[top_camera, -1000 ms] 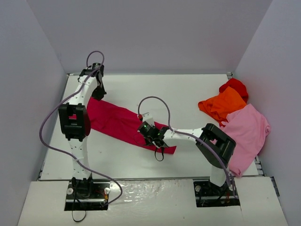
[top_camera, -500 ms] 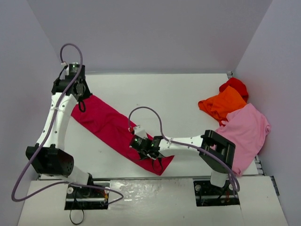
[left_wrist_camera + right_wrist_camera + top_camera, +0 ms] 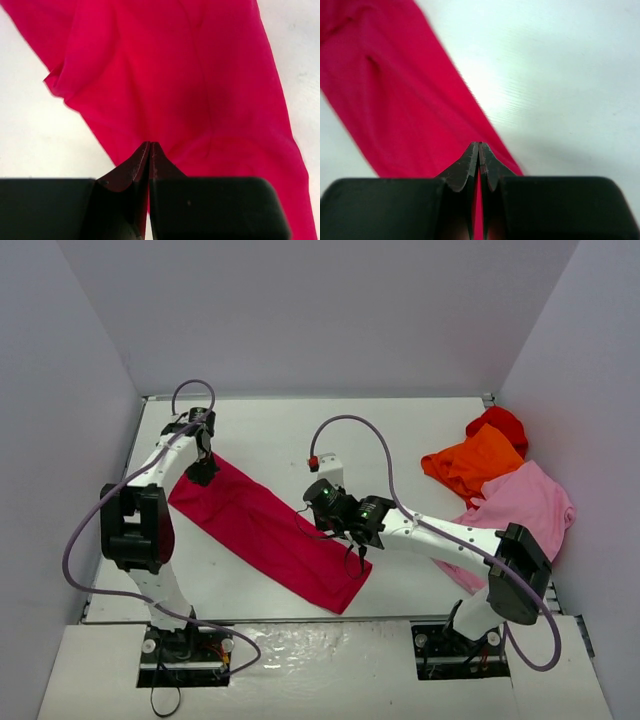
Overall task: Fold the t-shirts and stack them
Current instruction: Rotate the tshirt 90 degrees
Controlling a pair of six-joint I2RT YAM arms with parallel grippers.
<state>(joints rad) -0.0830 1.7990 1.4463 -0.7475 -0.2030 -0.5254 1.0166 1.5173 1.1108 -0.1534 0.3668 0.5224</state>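
Observation:
The crimson t-shirt (image 3: 262,530), folded into a long strip, lies flat and runs diagonally from far left to near centre. At its far-left end my left gripper (image 3: 203,471) is shut, and its wrist view shows the cloth (image 3: 165,75) creasing away from the closed tips of the gripper (image 3: 150,144). My right gripper (image 3: 313,512) is shut at the strip's right edge, about midway along it. The right wrist view has crimson cloth (image 3: 395,100) running to the tips of the gripper (image 3: 479,144) and showing between its fingers. Orange (image 3: 478,462), bright red (image 3: 500,423) and light pink (image 3: 525,515) t-shirts lie heaped at the right.
White walls close in the table (image 3: 400,435) at the left, back and right. The right arm's forearm (image 3: 440,537) stretches low from the pink shirt toward the centre. A purple cable (image 3: 360,445) loops above the right wrist.
The left gripper has come in from the far-left corner toward the right and near side. The right gripper has moved away from me and right. The crimson strip's far-left end has shifted right and nearer.

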